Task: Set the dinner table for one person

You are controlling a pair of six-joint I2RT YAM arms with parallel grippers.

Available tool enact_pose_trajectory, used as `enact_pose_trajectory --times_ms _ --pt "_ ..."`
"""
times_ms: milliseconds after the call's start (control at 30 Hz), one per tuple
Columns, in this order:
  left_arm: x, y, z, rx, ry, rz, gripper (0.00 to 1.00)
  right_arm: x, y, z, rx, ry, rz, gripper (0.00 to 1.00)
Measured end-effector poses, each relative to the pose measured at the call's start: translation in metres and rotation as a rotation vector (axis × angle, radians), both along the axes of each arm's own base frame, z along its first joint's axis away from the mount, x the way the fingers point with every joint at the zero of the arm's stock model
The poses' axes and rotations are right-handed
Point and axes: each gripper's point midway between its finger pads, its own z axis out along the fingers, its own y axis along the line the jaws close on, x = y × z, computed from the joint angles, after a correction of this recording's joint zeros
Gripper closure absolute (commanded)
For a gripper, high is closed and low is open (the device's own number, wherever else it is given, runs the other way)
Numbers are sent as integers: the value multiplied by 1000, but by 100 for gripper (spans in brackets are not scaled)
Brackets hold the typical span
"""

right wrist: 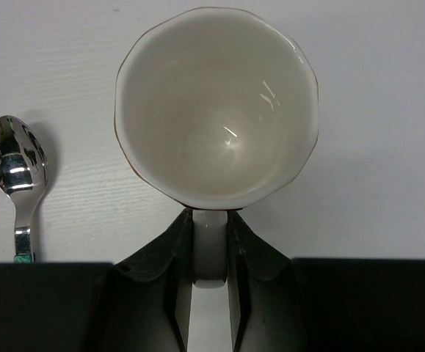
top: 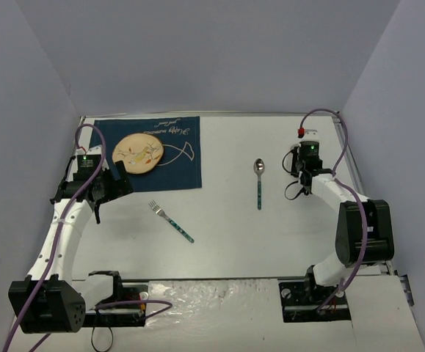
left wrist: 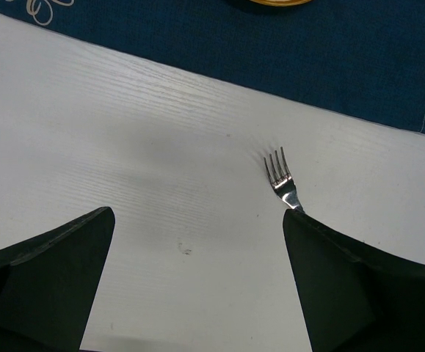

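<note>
On the white dinner table point(top: 234, 242), a white cup point(right wrist: 216, 110) stands upright and empty in the right wrist view. My right gripper point(right wrist: 211, 220) is shut on the cup's handle point(right wrist: 212, 249), one finger on each side. From above, that gripper point(top: 300, 163) sits at the back right and hides the cup. A spoon point(top: 259, 183) lies left of it, bowl point(right wrist: 15, 165) toward the back. My left gripper point(left wrist: 197, 220) is open over bare tabletop, with a fork point(left wrist: 282, 180) beside its right finger. In the top view the fork point(top: 171, 221) lies right of the left gripper point(top: 117, 183).
A dark blue fish-print mat point(top: 175, 158) lies at the back left with a round tan plate point(top: 138, 153) on it. The mat's near edge point(left wrist: 271, 66) crosses the top of the left wrist view. Grey walls enclose the table on three sides.
</note>
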Motion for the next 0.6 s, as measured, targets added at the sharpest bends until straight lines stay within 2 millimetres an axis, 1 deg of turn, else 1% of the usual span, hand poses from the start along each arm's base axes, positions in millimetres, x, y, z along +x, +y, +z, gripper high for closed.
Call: enact_pose_trajectory --times_ms 100,200,300,433,500,600 --pt "0 0 0 -2 1 -1 3 5 6 9 -27 -4 40 100" --pt "0 -1 1 -4 0 -3 3 12 26 25 -50 -7 119 100" --pt "2 -1 5 -5 -6 -4 3 28 61 55 -53 -59 228 100" --pt "5 -2 12 -7 -16 -5 3 54 119 98 -25 -163 373 100" --pt "7 -2 15 -9 -19 -4 3 64 149 113 -4 -195 447 100" --pt "8 -2 20 -9 -24 -4 3 84 191 128 27 -233 540 100"
